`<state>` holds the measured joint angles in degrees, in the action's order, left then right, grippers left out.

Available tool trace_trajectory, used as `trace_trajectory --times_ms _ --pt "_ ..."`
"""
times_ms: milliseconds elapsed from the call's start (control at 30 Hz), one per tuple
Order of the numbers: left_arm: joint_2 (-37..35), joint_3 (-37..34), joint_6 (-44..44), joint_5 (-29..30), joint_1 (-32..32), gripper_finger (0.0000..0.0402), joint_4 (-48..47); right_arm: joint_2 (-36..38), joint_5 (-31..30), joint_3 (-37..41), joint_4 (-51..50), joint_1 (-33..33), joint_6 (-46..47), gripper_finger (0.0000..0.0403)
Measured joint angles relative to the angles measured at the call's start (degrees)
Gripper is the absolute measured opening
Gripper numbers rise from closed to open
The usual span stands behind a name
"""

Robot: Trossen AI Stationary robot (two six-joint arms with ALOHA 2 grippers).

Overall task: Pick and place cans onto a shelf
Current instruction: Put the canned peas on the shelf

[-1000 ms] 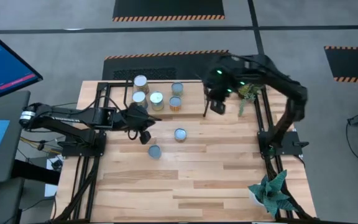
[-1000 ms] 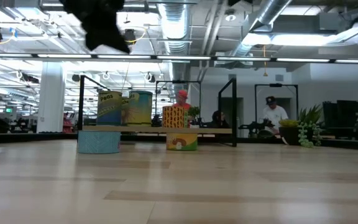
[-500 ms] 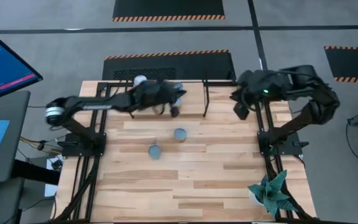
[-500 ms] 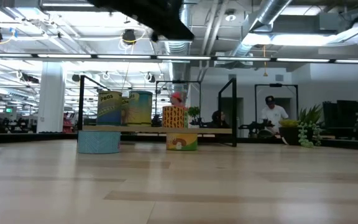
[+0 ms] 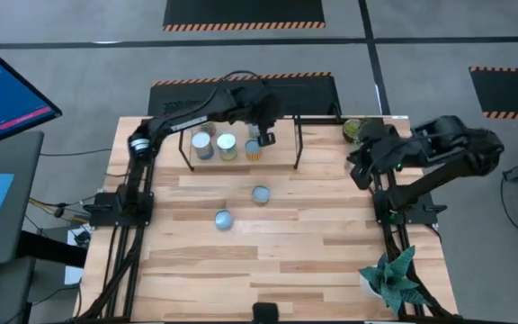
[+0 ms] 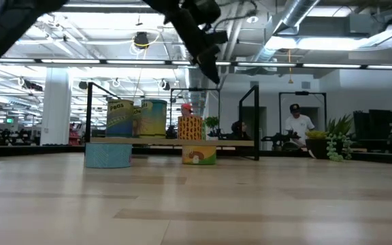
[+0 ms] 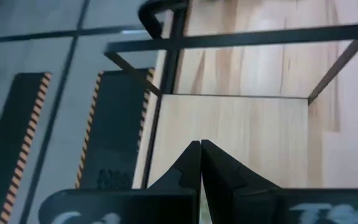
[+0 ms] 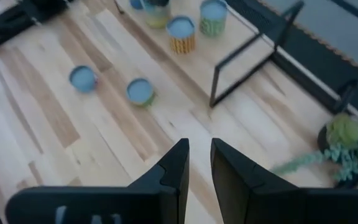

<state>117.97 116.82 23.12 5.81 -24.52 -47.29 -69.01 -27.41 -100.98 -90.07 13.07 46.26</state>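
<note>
Left gripper (image 5: 263, 137) fingers closed, holding nothing; right gripper (image 5: 356, 171) fingers slightly apart, empty.

High view: left gripper above the shelf (image 5: 281, 144) at the desk's far edge; five cans (image 5: 227, 146) visible on its board, two more cans (image 5: 260, 194) loose mid-desk. Right gripper by the desk's right edge, near a potted plant (image 5: 355, 130). Since a second ago, left arm swung from mid-desk to the shelf; right arm pulled back from the shelf.

Low view: cans on shelf, two in front.

Left wrist view: closed fingers (image 7: 185, 167) over bare board.

Right wrist view: parted fingers (image 8: 176, 167), shelf cans beyond.
</note>
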Motion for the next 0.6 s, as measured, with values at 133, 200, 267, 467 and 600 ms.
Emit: trace_trajectory --times_ms 133,200,267,467,600 --pt "6.1 5.1 1.8 -2.3 -0.9 0.0000 -3.2 1.4 -0.1 5.1 0.0 1.8 4.8 0.0092" --pt "8.9 6.6 2.9 -1.9 -1.2 0.0000 -3.9 1.8 -0.1 6.9 -0.1 2.6 6.8 0.0092" --pt "11.5 8.0 3.5 -1.8 -1.5 0.0000 -5.1 1.9 -0.1 8.1 0.0 3.6 8.3 0.0092" --pt "15.7 9.3 2.3 1.6 -2.0 0.0000 -6.1 2.0 -0.1 10.0 0.2 5.9 10.8 0.0092" --pt "16.2 9.4 2.3 4.5 -2.6 0.0000 -8.3 1.7 -0.9 10.1 0.4 7.0 10.9 0.0092"
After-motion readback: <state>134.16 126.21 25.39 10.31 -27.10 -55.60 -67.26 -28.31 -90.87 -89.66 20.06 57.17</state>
